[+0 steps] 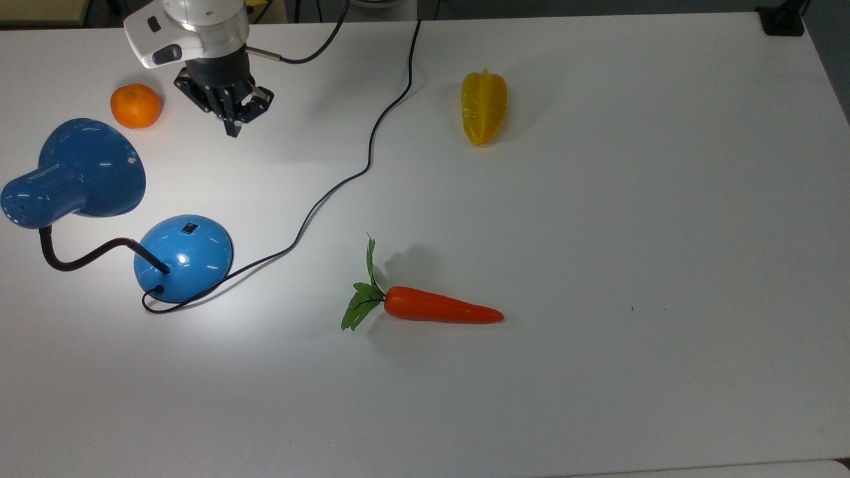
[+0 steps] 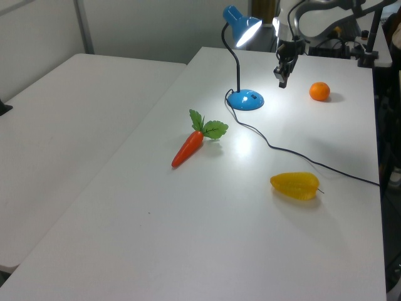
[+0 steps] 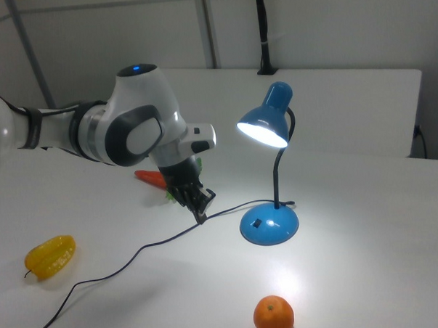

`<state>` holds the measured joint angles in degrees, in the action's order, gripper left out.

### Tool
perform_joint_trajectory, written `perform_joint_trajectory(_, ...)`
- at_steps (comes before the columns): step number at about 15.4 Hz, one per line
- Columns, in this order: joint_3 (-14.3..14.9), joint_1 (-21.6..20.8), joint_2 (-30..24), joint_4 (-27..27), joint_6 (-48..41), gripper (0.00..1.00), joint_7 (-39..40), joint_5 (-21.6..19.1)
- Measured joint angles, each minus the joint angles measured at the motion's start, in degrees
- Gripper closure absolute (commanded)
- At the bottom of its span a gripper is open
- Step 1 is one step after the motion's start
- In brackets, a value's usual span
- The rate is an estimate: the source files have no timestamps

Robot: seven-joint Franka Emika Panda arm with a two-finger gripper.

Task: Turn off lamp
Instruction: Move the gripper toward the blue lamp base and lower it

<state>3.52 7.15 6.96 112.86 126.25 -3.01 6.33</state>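
I had the lamp (image 1: pixel 99 199) lit at the top view's left edge of the table (image 1: pixel 597 199), its shade (image 3: pixel 264 126) throwing a bright patch around the round blue base (image 1: pixel 184 257), with the small black switch (image 1: pixel 190 228) on the top of the dome, on the side facing the arm. The gripper (image 1: pixel 232 127) hung above the table between the orange (image 1: pixel 135 105) and the black cord (image 1: pixel 372 146), well apart from the base, and its jaws looked drawn together to a single point, holding nothing. My worry was the approach: the switch was a small target on a glossy curved dome, so I judged that a press landing off its centre could slide down the slope and shove the light base sideways rather than trip the rocker. The shade hung near the line from the gripper to the switch, and a wide path could clip it and swing the bendy neck (image 1: pixel 80 255). The cord ran close by in the right view, so a dragging fingertip could snag it and tug the lamp off its spot. The carrot (image 1: pixel 441 307) and the yellow fruit (image 1: pixel 484 106) lay clear of all this
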Motion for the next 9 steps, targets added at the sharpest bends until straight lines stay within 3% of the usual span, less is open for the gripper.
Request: perform_joint_trajectory(9,0.0,2.9,7.6,2.0,19.8,1.0,0.0,1.0)
